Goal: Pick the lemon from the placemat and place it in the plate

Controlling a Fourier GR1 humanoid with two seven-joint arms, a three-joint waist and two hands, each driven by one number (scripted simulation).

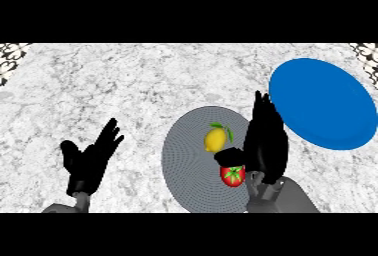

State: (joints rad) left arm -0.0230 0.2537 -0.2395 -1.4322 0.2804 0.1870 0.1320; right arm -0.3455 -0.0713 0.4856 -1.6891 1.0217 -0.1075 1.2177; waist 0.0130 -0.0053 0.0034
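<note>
Yellow lemon (214,140) sat just beside the tomato (232,175) on the placemat (184,165); the right hand (264,145), fingers straight, thumb out, could've nudged or grabbed the tomato instead.

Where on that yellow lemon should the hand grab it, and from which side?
Probably across the lemon's rounded middle, coming down from above and the right, where the right hand already hangs open beside it. The lemon lies on the grey placemat with its leafy end up and to the right, and a tomato sits just below, so fingers should stay clear of both.
</note>
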